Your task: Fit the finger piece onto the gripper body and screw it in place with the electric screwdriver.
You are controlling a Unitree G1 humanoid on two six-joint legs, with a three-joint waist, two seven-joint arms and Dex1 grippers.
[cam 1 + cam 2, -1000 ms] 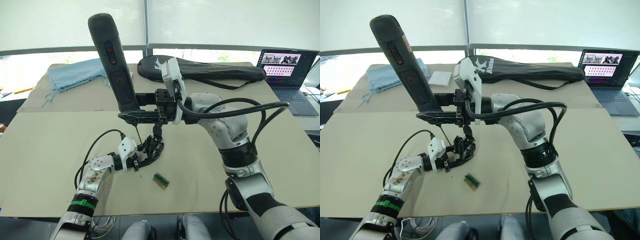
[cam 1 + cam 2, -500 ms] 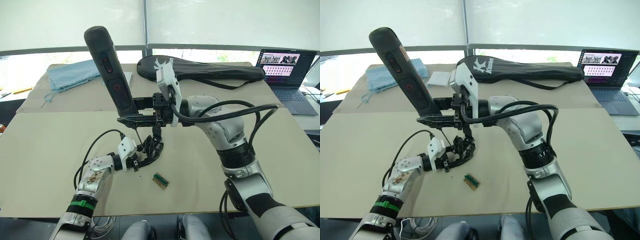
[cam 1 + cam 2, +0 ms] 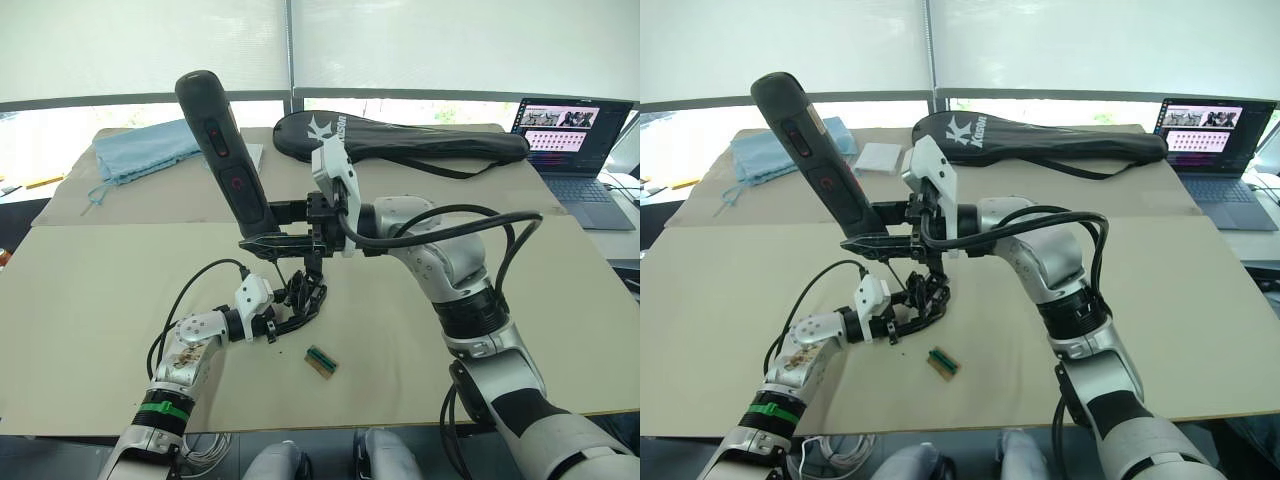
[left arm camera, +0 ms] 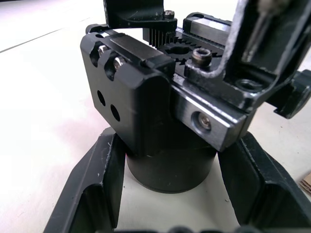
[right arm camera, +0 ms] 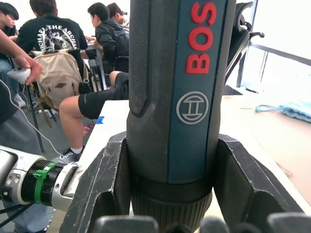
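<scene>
We see the desk (image 3: 90, 330) carrying, along its far edge, a black racket bag (image 3: 420, 140), a laptop (image 3: 575, 150) at the far right corner and a blue cloth (image 3: 140, 148) toward the far left. Near the desk's middle, the right tool (image 3: 270, 225) is clamped on the lower end of the electric screwdriver (image 3: 225, 150), which tilts leftward, its thin bit pointing down toward the gripper body (image 3: 305, 297). The left tool (image 3: 280, 320), resting on the desk, grips the gripper body's round base between its fingers (image 4: 92, 189). A small green part (image 3: 321, 361) lies nearer the front edge. The finger piece we cannot tell apart.
</scene>
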